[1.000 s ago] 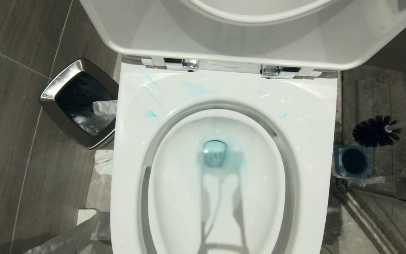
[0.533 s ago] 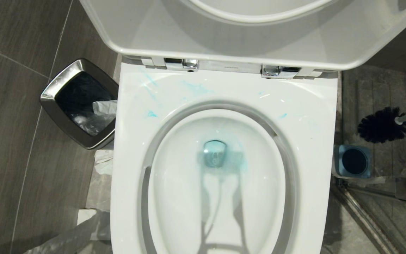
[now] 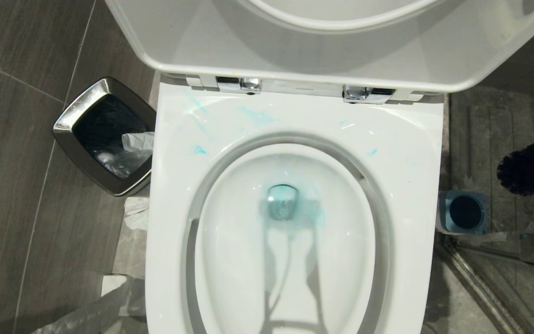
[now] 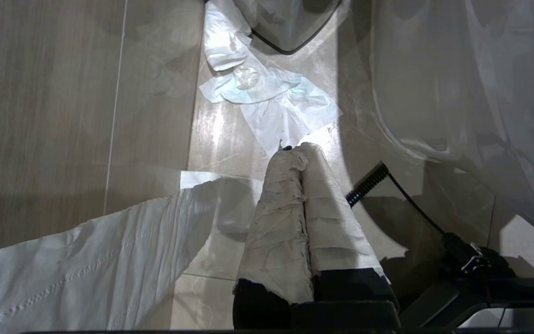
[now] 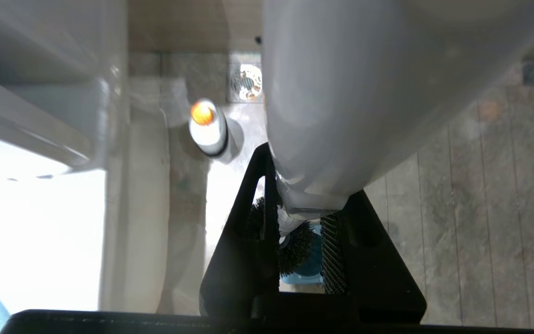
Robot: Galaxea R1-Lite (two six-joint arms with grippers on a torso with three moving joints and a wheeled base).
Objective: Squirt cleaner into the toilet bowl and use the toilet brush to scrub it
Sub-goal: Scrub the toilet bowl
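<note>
My right hand (image 5: 301,218) is clamped on the handle of the toilet brush (image 3: 532,166); in the right wrist view the grey-white handle fills the space between the two black fingers (image 5: 234,250) and runs away from the camera, with the dark bristle head showing just beyond the fingertips. Directly past that head lies the blue-and-grey holder (image 3: 464,211), standing on the floor against the right flank of the toilet bowl (image 3: 410,185); in the head view the bristle head hangs clear of the holder, farther from the bowl, at the frame's right edge. Cleaner (image 3: 295,208) tints the water around the drain turquoise, with faint smears on the rim near the chrome hinges (image 3: 239,84). A small white bottle with an orange cap (image 5: 207,127) stands on the floor beyond my right hand, beside the bowl's base. My left hand (image 4: 301,153), its cloth-wrapped fingers pressed together and empty, hangs low on the other side of the bowl; ahead of it lie crumpled tissues (image 4: 267,93) and, farther on, a steel-rimmed black bin (image 3: 104,134).
</note>
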